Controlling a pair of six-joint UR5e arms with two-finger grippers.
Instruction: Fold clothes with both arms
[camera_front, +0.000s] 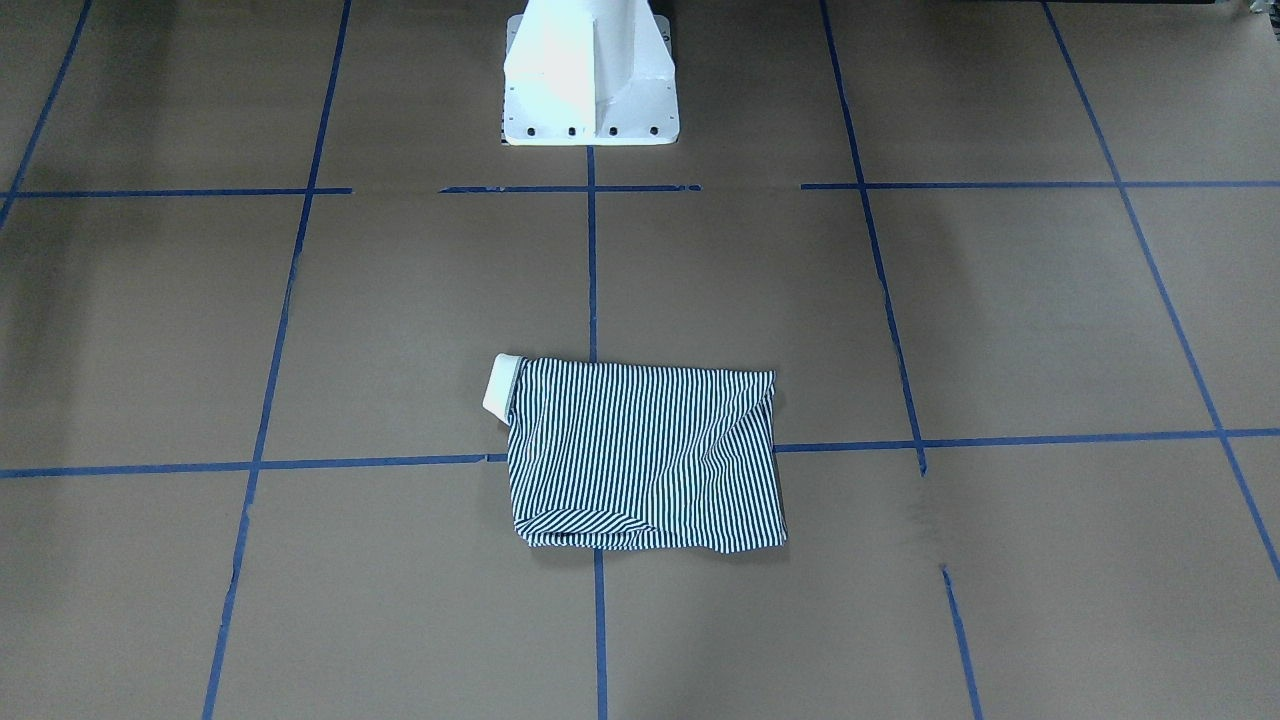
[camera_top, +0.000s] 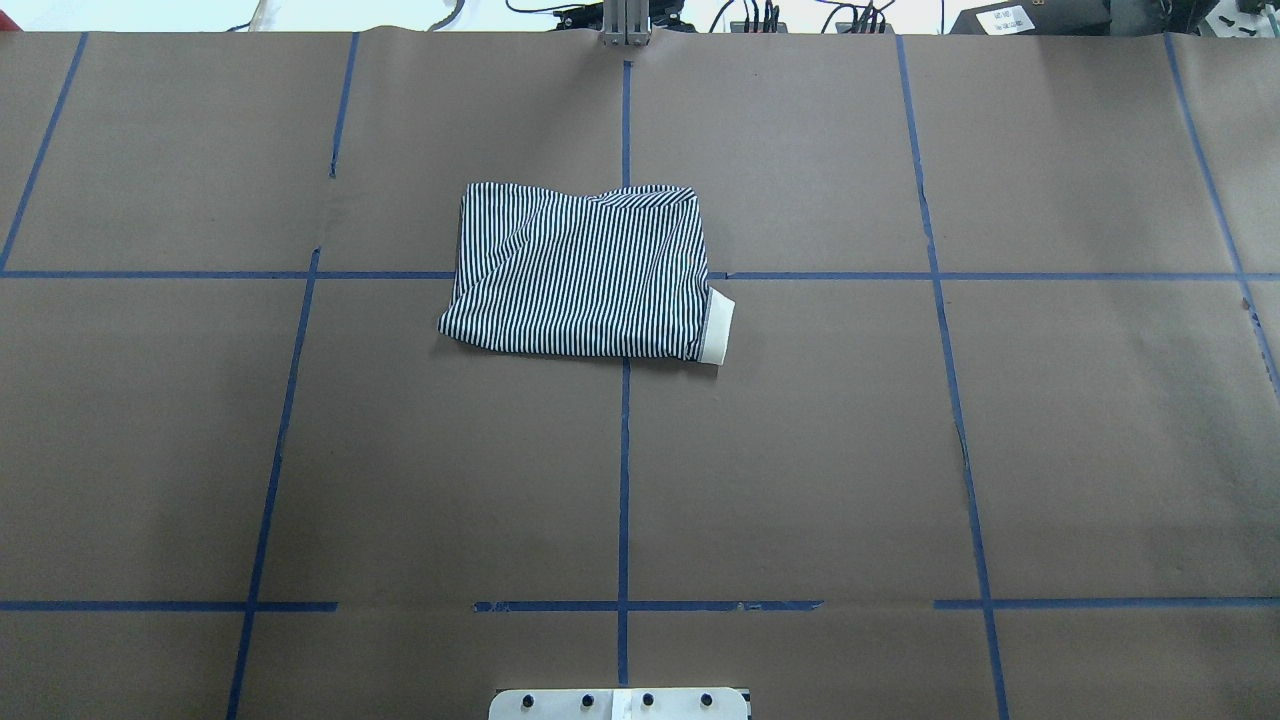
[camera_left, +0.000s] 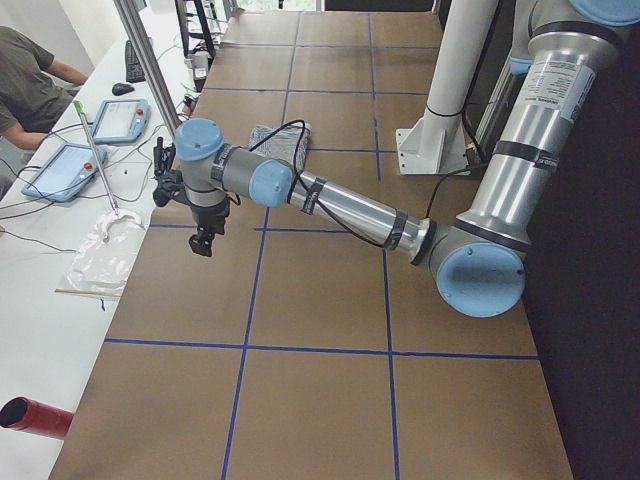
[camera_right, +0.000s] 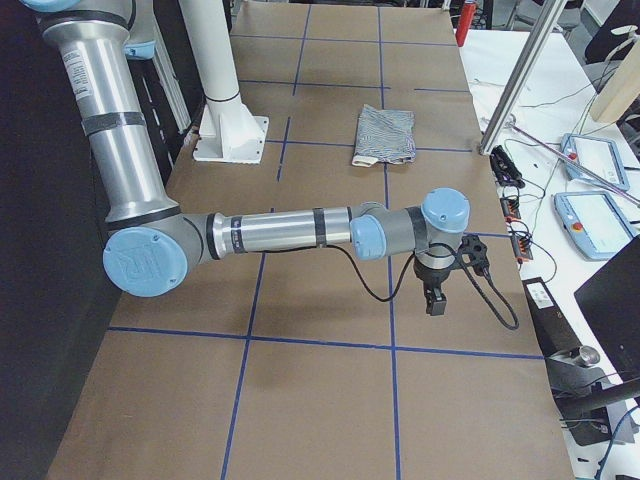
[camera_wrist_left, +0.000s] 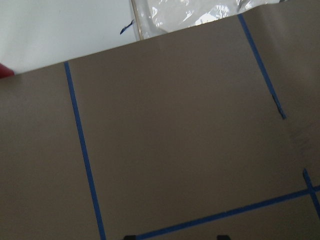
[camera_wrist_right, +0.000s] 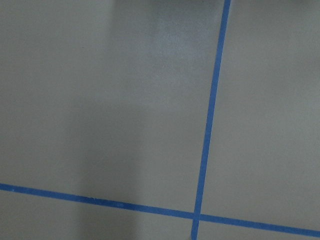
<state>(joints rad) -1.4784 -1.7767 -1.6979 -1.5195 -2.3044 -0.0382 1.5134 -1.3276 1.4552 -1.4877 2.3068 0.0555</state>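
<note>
The left gripper (camera_left: 203, 243) hangs at the left end of the table (camera_top: 800, 450), its jaws open, though I cannot tell whether they are moving; the folded polo shirt (camera_top: 580, 275) lies mid-table, long axis crosswise, well apart from both; the right gripper (camera_right: 436, 300) hangs at the right end, and I cannot tell how its jaws stand.

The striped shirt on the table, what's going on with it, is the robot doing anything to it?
Nothing is handling it at this moment. The striped shirt lies folded into a compact rectangle near the middle of the table, its white collar poking out at one corner. The left arm reaches towards one table end and the right arm towards the other, both well away from the shirt. The left gripper and right gripper hang over bare brown paper, holding nothing; the left one is open, but whether the right is open or shut cannot be told.
</note>
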